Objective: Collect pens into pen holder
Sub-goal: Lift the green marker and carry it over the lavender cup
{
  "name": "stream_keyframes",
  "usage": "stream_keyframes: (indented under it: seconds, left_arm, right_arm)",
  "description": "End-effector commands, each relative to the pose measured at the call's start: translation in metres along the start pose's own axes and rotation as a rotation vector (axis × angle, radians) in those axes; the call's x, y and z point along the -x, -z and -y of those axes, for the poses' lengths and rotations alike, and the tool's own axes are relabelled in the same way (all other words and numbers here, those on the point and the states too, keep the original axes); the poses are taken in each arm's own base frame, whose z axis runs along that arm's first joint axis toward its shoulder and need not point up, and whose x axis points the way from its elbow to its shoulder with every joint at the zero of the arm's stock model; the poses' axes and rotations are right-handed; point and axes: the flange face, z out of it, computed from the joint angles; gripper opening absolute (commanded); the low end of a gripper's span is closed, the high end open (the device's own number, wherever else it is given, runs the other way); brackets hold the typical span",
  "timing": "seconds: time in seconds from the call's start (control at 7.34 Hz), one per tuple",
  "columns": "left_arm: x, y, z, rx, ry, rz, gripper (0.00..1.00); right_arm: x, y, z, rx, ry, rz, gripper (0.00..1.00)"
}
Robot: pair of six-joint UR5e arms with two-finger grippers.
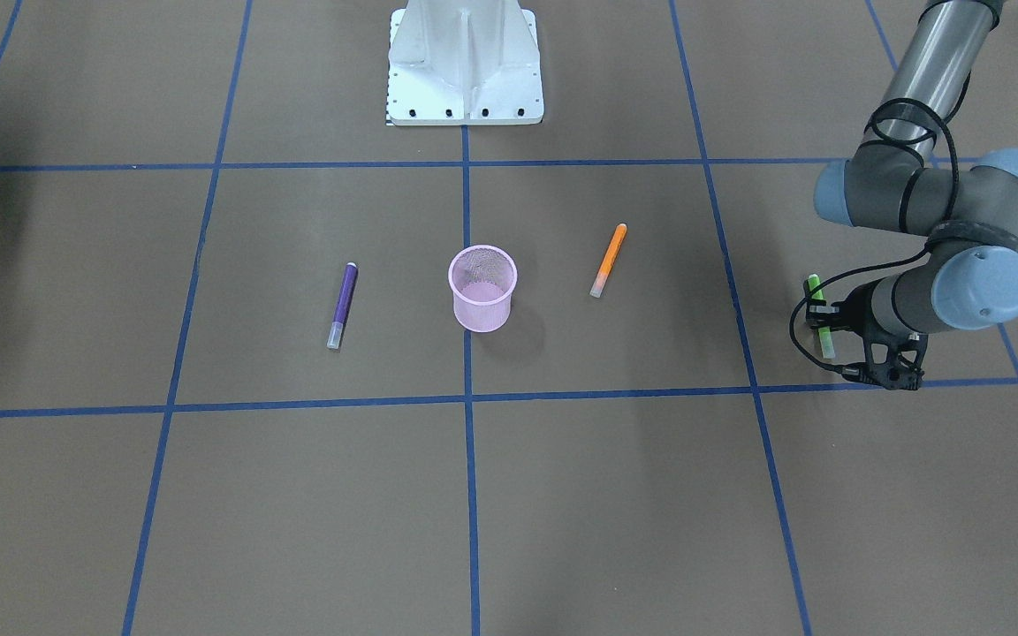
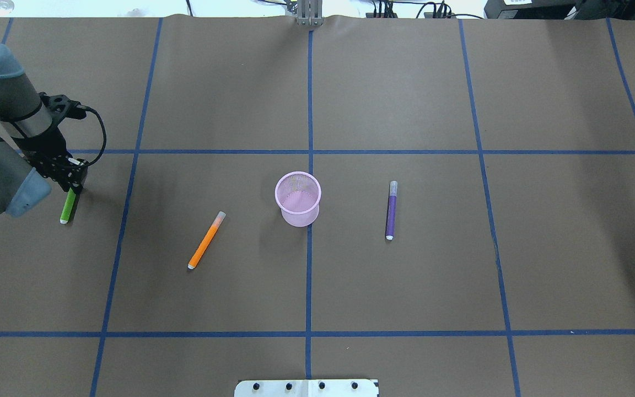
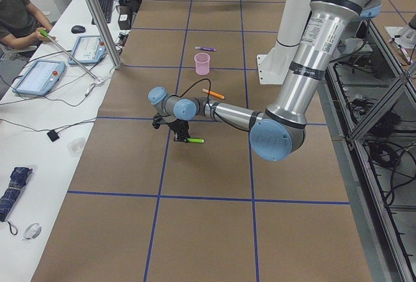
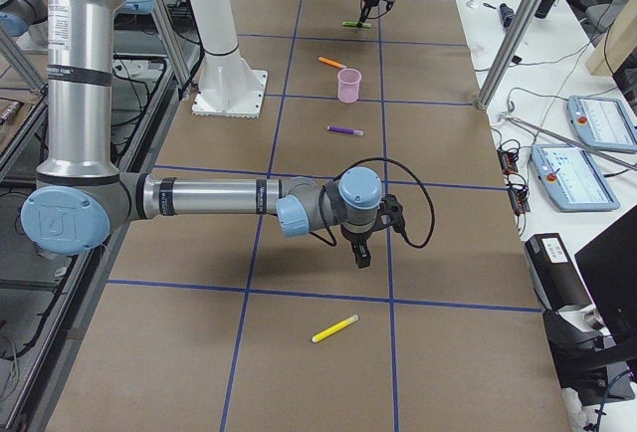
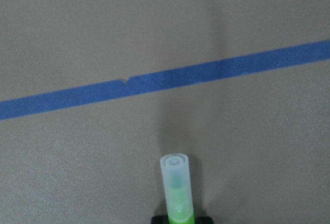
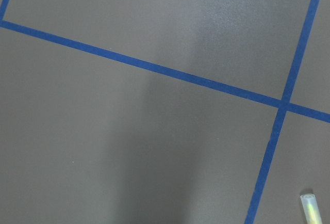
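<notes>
The pink mesh pen holder (image 1: 482, 291) (image 2: 297, 199) stands upright at the table's middle. A purple pen (image 2: 391, 210) lies to its right in the overhead view and an orange pen (image 2: 206, 240) to its left. A green pen (image 2: 67, 207) (image 5: 177, 193) lies low at the far left. My left gripper (image 2: 73, 179) (image 1: 820, 314) is shut on it near its capped end. A yellowish pen (image 4: 334, 328) (image 6: 311, 206) lies far off on the right side. My right gripper (image 4: 360, 258) hangs above the table near it; I cannot tell whether it is open.
The robot's white base plate (image 1: 465, 71) sits behind the holder. Blue tape lines (image 2: 309, 151) cross the brown table cover. A metal post (image 3: 97, 22) and operator tablets (image 3: 39, 74) stand along the table's far edge.
</notes>
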Motion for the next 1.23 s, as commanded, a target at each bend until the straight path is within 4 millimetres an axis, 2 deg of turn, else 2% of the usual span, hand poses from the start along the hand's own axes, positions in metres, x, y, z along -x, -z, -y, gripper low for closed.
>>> stream_keyframes:
  seconds: [0.0,0.14,0.41,0.54,0.68,0.82,0.95,1.09]
  left_arm:
    - [-0.007,0.007,0.000,-0.010,-0.012,-0.009,0.00]
    - [-0.031,0.027,0.006,-0.034,-0.045,-0.045,0.00]
    - [-0.091,0.089,-0.011,-0.145,-0.167,-0.086,0.00]
    - [-0.134,0.128,-0.010,-0.209,-0.236,-0.107,0.00]
    - [-0.205,0.158,-0.013,-0.223,-0.306,-0.119,0.00]
    - [-0.287,0.183,-0.036,-0.271,-0.380,-0.066,0.00]
    - [-0.361,0.191,-0.059,-0.352,-0.392,-0.025,0.00]
    - [-0.439,0.172,-0.084,-0.406,-0.396,-0.003,0.00]
  right_arm:
    - [0.001,0.000,0.000,-0.001,0.001,0.000,0.99]
    - [0.001,0.001,0.000,-0.002,0.002,0.000,0.99]
    - [0.003,0.003,0.001,-0.006,0.007,0.000,0.99]
    - [0.005,0.004,0.003,-0.010,0.011,0.000,0.99]
    - [0.005,0.004,0.003,-0.010,0.013,0.000,0.99]
    - [0.008,0.007,0.008,-0.017,0.019,0.001,0.99]
    - [0.010,0.009,0.013,-0.022,0.025,0.001,0.99]
    - [0.012,0.009,0.015,-0.024,0.027,0.002,0.99]
